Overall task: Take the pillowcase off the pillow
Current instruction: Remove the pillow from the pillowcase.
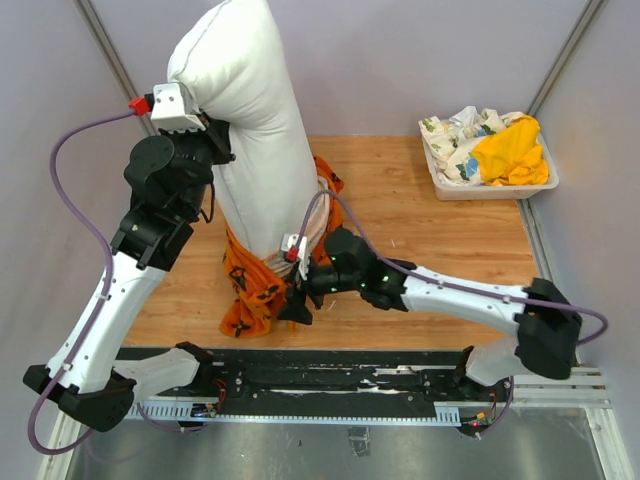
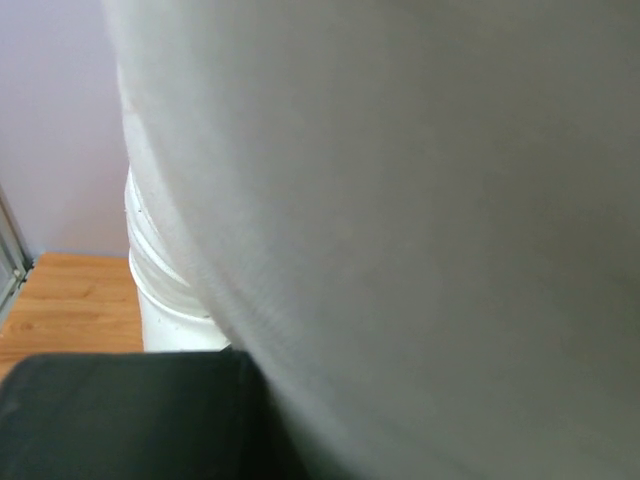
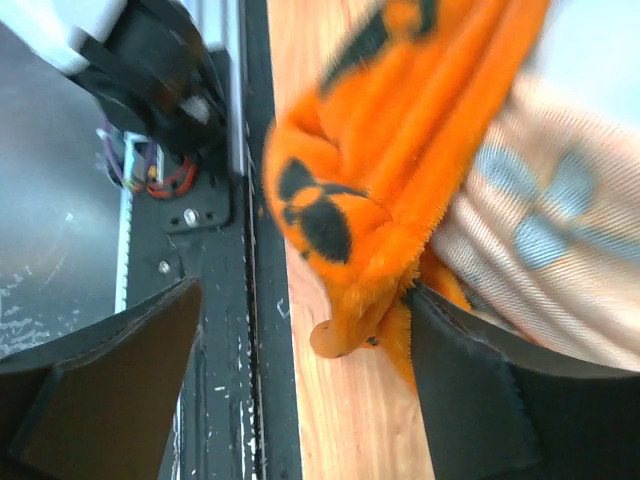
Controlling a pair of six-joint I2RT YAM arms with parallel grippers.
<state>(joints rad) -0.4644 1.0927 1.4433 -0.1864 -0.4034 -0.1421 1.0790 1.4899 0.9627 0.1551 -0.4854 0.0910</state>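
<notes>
The pillow [image 1: 250,120] is standing on end at the left of the table [image 1: 430,240], tall and plump, its top leaning toward the back wall. The left pincer [image 1: 218,140] is pressed into its left flank, high up. On that wrist's camera the pillow fills nearly everything in a white blur, with one dark finger [image 2: 120,410] low in the corner, so I cannot tell whether that pincer is clamped or loose.

Down at the foot, the pillowcase [image 1: 255,285] is bunched around the pillow's bottom end, orange with black motifs, slumped onto the wood near the front edge. Most of the pillow above it is bare.

The right pincer [image 1: 298,302] sits low, right against that orange heap. Its wrist view shows the jaws spread wide. A fold of the orange cloth hangs between the two dark fingers [image 3: 100,400], close against the right-hand one and not pinched.

Over at the far right corner, a white bin [image 1: 495,192] holds a yellow cloth [image 1: 512,152] and a white floral cloth [image 1: 455,140].
</notes>
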